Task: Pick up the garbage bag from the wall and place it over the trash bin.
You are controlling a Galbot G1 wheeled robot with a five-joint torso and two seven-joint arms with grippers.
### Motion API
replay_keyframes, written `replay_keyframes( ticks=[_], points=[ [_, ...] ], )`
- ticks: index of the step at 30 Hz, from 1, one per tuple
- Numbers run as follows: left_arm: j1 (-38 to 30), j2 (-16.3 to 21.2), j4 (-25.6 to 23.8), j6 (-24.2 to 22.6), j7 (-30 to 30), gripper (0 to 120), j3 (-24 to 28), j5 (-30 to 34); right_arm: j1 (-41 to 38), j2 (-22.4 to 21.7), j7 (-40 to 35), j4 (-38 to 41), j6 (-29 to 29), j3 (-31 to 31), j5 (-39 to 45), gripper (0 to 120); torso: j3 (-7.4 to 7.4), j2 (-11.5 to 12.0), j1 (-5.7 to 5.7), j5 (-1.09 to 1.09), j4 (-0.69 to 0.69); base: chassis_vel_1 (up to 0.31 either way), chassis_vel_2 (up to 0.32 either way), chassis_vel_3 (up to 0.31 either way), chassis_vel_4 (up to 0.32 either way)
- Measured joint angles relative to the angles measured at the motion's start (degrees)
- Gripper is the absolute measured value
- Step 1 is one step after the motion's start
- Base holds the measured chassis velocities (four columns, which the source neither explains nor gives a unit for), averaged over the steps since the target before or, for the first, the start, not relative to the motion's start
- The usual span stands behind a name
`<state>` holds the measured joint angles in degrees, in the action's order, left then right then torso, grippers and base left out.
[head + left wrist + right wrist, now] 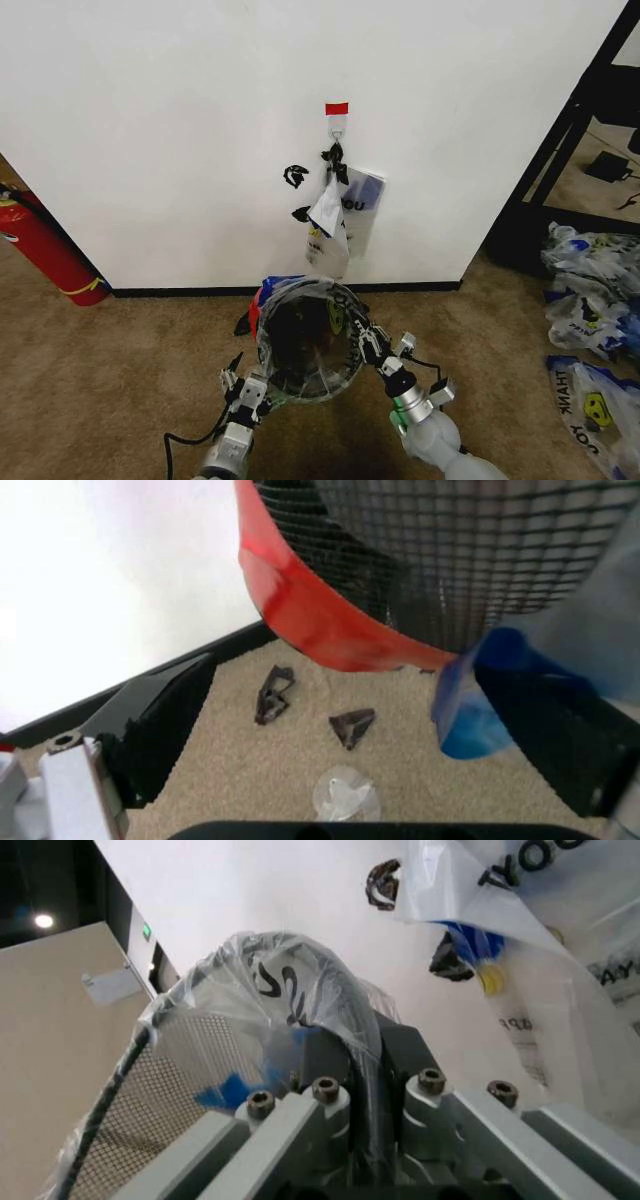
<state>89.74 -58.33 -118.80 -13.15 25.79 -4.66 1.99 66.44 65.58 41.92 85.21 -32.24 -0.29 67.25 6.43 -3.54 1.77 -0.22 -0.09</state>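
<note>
The black mesh trash bin (300, 345) with a red base (320, 622) is held tilted above the carpet close to the white wall (180, 120). The see-through garbage bag (335, 300) with blue patches (480, 712) is draped over its rim. My right gripper (366, 340) is at the bin's right rim, shut on the bag-covered rim (345, 1027). My left gripper (250, 385) is low at the bin's near left side. It is open, its black fingers (150, 727) spread wide beside the red base, with a blue patch of bag by the far finger.
Whitish printed bags (342, 215) hang from a hook (337, 126) under a red tape strip (337, 108). A red fire extinguisher (45, 250) leans at the left. Heaped bags (590, 300) and a black rack (560, 150) are at the right. Black scraps (272, 697) lie on the carpet.
</note>
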Motion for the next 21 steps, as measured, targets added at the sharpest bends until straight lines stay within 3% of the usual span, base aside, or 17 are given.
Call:
replay_keyframes(
  ticks=[7,12,14,18,20,21],
  points=[
    [1.86,0.05,0.48,0.20,0.99,100,-0.02,-1.04,0.32,0.16,-5.69,0.27,-0.76,0.41,-2.20,1,0.00,0.00,0.00,0.00,0.00,0.000,0.000,0.000,0.000],
    [4.56,0.37,-0.58,0.72,1.04,100,0.05,-2.03,0.79,0.98,-22.94,2.29,-1.24,-0.48,-9.51,1,0.00,0.00,0.00,-0.01,0.00,0.000,0.000,0.000,0.000],
    [5.13,0.53,-0.73,0.93,1.09,100,0.06,-2.36,1.17,0.98,-25.44,3.25,-0.76,-0.81,-9.86,1,0.00,0.00,0.00,0.00,0.00,0.000,0.000,0.000,0.000],
    [6.49,1.12,-0.03,2.93,2.41,100,-1.54,-4.35,3.86,0.04,-37.55,10.84,4.04,-1.77,-9.68,1,0.00,0.00,0.00,0.00,0.01,0.000,0.000,0.000,0.000],
    [6.38,1.16,0.23,3.08,2.66,100,-1.83,-4.35,4.32,-0.29,-39.55,12.33,5.40,-1.76,-9.24,1,0.00,0.00,0.00,0.00,0.01,0.000,0.000,0.000,0.000],
    [5.93,1.29,0.89,3.26,3.33,100,-2.54,-4.02,5.22,-1.07,-43.88,15.41,8.67,-1.69,-8.47,1,0.00,0.00,0.00,-0.01,0.00,0.000,0.000,0.000,0.000]
  ],
)
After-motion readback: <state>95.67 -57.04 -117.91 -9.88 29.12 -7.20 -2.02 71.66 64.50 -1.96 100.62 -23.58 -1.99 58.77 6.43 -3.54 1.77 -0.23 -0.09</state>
